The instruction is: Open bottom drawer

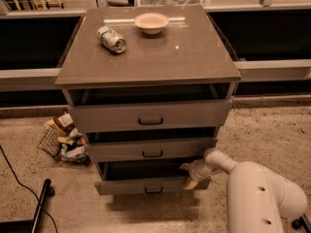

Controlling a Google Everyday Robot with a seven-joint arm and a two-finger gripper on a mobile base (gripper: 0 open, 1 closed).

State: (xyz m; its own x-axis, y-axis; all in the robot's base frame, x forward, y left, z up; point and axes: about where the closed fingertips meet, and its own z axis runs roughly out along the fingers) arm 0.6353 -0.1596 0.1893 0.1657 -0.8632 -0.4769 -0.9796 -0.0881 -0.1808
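The bottom drawer (141, 185) is the lowest of three grey-brown drawers, with a small dark centre handle (153, 190). It stands pulled out a little, with a dark gap above its front. The middle drawer (150, 149) and top drawer (150, 114) also stand slightly out. My gripper (189, 175) is at the right end of the bottom drawer's front, at its top edge, on a white arm (257, 193) that comes in from the lower right.
The cabinet top (146, 47) carries a lying can (111, 38) and a small bowl (151, 22). A wire basket of trash (65, 140) sits on the floor left of the cabinet. A dark cable and pole (39, 205) lie at lower left.
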